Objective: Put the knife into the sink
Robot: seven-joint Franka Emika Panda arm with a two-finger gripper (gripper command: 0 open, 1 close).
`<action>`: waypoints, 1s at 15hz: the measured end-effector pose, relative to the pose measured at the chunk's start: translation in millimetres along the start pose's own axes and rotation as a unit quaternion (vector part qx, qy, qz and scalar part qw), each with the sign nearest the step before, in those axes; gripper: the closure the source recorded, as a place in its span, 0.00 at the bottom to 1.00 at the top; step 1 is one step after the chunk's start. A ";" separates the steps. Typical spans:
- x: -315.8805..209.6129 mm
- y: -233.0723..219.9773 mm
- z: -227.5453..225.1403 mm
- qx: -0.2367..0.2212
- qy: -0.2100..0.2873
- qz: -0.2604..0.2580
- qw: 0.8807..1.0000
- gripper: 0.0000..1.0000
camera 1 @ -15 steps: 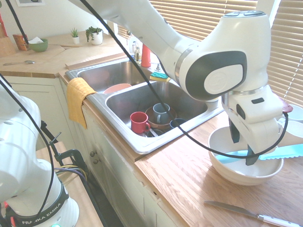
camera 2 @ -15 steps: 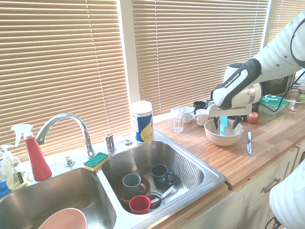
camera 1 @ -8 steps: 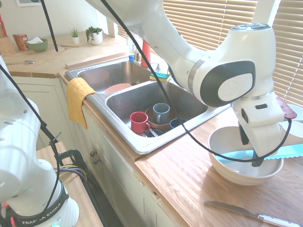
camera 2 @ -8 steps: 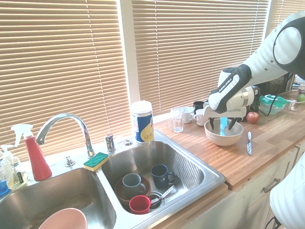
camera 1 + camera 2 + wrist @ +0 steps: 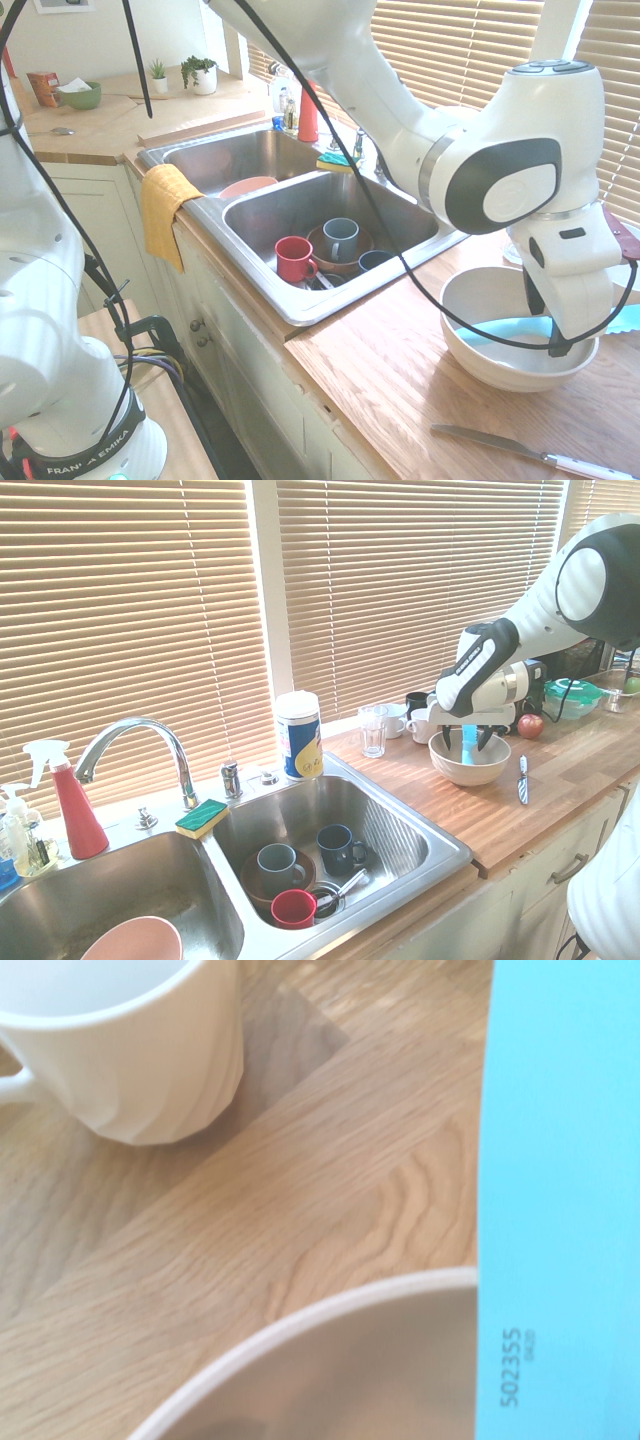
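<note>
In the first exterior view, from the left: a yellow cloth (image 5: 165, 210) draped over the front rim of the double sink. Next, the sink (image 5: 420, 245), its wider basin holding a red mug (image 5: 293, 258), a grey mug (image 5: 340, 238) and a brown dish (image 5: 345, 264). Further right, on the wooden surface (image 5: 400, 380), a white bowl (image 5: 478, 345) with the knife (image 5: 510, 330) lying across it, pale blue, blade poking out past the rim on the right. Above the bowl, the end effector (image 5: 550, 325), pointed steeply down, fingers spread apart on either side of the knife, not pinching it. Nearer the front edge, a metal table knife (image 5: 520, 450) flat on the wood. In the wrist view, a white cup (image 5: 130, 1050) standing beside the bowl.
</note>
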State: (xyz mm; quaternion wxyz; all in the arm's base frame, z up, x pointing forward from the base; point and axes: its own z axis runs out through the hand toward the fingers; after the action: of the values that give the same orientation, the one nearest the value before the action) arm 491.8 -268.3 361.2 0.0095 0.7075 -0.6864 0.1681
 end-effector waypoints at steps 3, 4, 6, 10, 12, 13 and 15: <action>-0.1 -0.8 3.5 -0.002 -0.001 0.001 1.000 1.00; 0.6 -0.3 5.3 -0.004 -0.001 0.002 1.000 1.00; 0.9 1.0 9.5 -0.008 -0.002 0.004 1.000 1.00; -1.9 0.6 13.2 -0.009 -0.007 0.008 1.000 1.00; -3.5 -0.4 13.0 -0.009 -0.008 0.007 1.000 1.00; -4.1 -0.7 12.9 -0.008 -0.008 0.006 1.000 1.00; -5.6 -1.6 12.7 -0.008 -0.009 0.005 1.000 1.00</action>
State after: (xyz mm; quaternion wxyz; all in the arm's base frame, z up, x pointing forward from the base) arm 496.3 -265.9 348.1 0.0084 0.7055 -0.6912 0.1565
